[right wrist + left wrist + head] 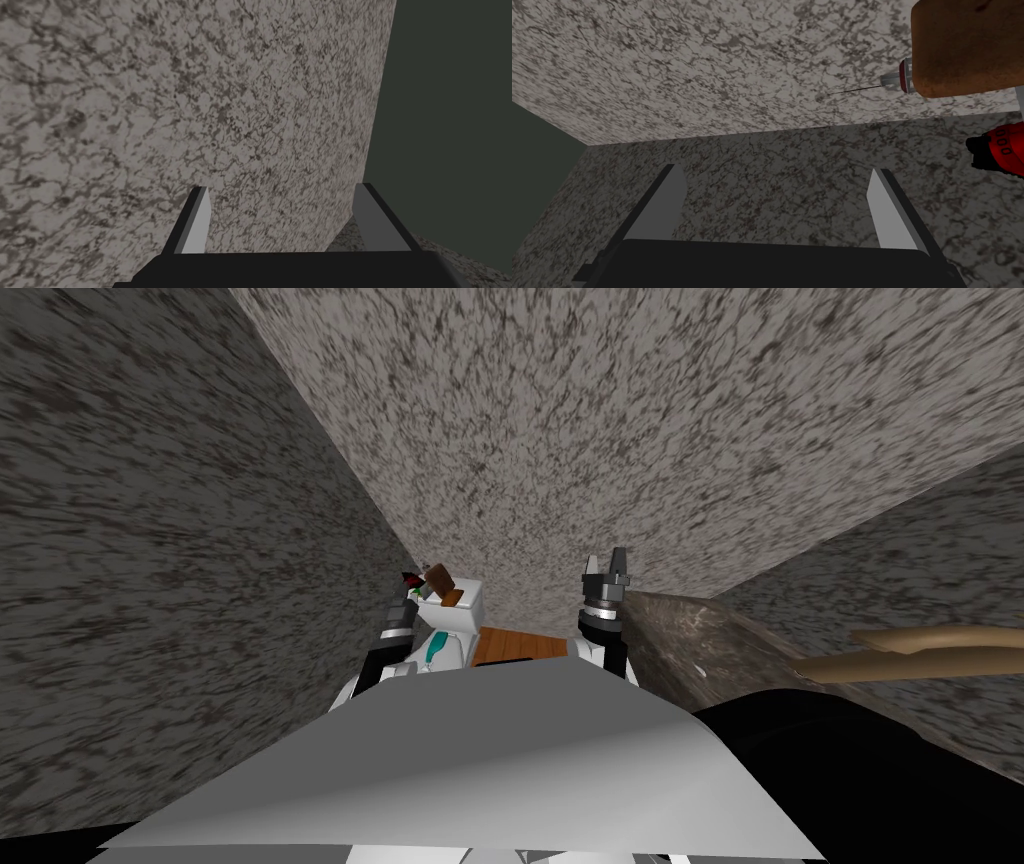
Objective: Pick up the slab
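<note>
Hovering my left gripper [774, 170], fingers wide, empty; right gripper [281, 188] wide too. Slab [962, 45], brown, sits beside the left one, near red item [999, 152]. Likely stiff, heavy; I'd grip its edges.

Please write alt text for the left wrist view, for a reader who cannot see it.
The left gripper, its two fingers open and empty, faces a speckled grey stone surface. Off to one side of the fingers are a brown block, a syringe-like needle beside it, and a red and black object.
</note>
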Controlling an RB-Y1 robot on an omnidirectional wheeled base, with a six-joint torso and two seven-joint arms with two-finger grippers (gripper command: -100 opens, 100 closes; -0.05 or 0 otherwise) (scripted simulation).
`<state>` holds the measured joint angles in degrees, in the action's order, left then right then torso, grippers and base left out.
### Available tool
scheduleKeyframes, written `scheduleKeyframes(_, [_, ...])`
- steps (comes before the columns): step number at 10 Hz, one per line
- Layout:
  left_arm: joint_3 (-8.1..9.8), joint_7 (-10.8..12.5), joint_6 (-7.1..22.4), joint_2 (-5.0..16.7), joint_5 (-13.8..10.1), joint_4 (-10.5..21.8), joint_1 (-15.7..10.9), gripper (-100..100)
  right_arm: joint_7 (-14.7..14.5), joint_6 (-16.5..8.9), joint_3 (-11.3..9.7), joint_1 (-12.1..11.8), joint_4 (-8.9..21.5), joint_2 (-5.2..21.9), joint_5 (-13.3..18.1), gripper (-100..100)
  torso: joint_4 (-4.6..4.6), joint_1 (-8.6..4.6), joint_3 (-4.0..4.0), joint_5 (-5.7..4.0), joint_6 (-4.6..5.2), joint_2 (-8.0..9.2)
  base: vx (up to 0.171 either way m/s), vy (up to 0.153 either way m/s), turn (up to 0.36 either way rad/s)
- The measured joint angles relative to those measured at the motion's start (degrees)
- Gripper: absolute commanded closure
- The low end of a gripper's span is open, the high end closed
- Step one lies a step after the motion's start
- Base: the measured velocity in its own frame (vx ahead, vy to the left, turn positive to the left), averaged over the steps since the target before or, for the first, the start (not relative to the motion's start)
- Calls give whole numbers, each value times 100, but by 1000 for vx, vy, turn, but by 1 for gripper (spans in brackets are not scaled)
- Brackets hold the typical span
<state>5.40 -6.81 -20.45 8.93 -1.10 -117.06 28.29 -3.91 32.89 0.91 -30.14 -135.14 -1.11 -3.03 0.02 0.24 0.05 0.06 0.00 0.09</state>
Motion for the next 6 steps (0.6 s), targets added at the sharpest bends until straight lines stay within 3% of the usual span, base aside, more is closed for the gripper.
scheduleKeyframes(6, [41, -41, 68, -21, -118, 889, -232, -100, 0, 0, 0, 0, 0, 0, 0, 0, 1, -6, 1, -1, 1, 2, -27, 47, 11])
